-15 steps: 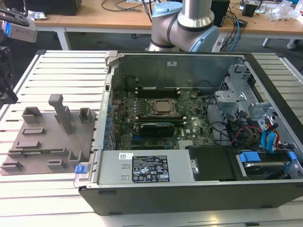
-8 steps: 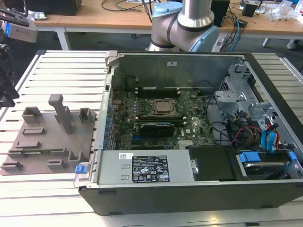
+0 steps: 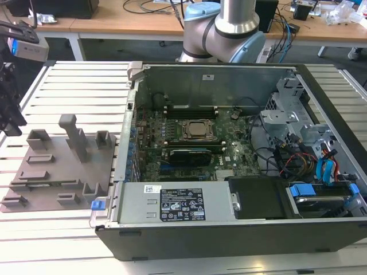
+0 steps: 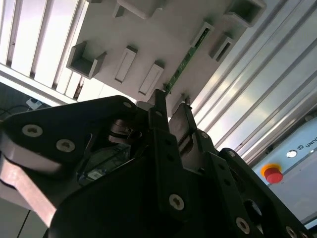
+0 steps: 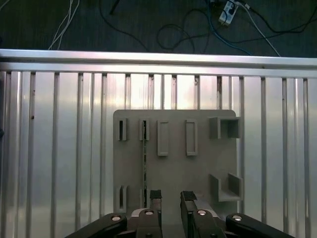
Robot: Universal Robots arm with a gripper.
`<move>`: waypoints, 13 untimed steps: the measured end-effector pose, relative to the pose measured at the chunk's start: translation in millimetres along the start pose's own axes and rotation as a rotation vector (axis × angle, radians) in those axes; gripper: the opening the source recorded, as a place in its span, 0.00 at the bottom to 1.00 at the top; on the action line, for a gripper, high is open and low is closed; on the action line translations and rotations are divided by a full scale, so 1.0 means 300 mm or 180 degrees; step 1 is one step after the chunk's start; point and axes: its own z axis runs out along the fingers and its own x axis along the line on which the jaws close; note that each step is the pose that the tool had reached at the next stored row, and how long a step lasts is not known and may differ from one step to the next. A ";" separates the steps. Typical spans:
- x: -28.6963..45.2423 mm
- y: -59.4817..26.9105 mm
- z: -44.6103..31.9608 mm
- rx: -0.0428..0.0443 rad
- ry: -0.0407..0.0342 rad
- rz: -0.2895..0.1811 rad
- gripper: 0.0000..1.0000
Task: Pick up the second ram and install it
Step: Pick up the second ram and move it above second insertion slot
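Two fingers (image 5: pixel 155 201) stand apart with nothing between them, above the grey tray (image 5: pixel 173 168). Beyond them the ram stick (image 5: pixel 144 163) stands on edge in its tray slots, slightly off our line. We judge a misaligned descent could strike its edge or jam it against a slot.

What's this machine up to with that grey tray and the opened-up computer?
A robot arm's hand hangs open over the grey tray and holds nothing. A thin ram stick stands on edge in the tray's slots, a little to one side of the hand, not yet gripped. The computer lies open beside the tray on the slatted table.
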 end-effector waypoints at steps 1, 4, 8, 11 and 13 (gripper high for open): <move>0.000 0.000 0.003 0.0000 0.0000 0.0000 0.30; 0.001 0.000 0.008 0.0000 -0.0001 0.0000 0.30; 0.003 -0.001 0.018 0.0000 -0.0001 0.0000 0.30; 0.004 -0.001 0.026 0.0000 -0.0001 0.0000 0.30; 0.005 -0.001 0.029 0.0000 -0.0001 0.0000 0.30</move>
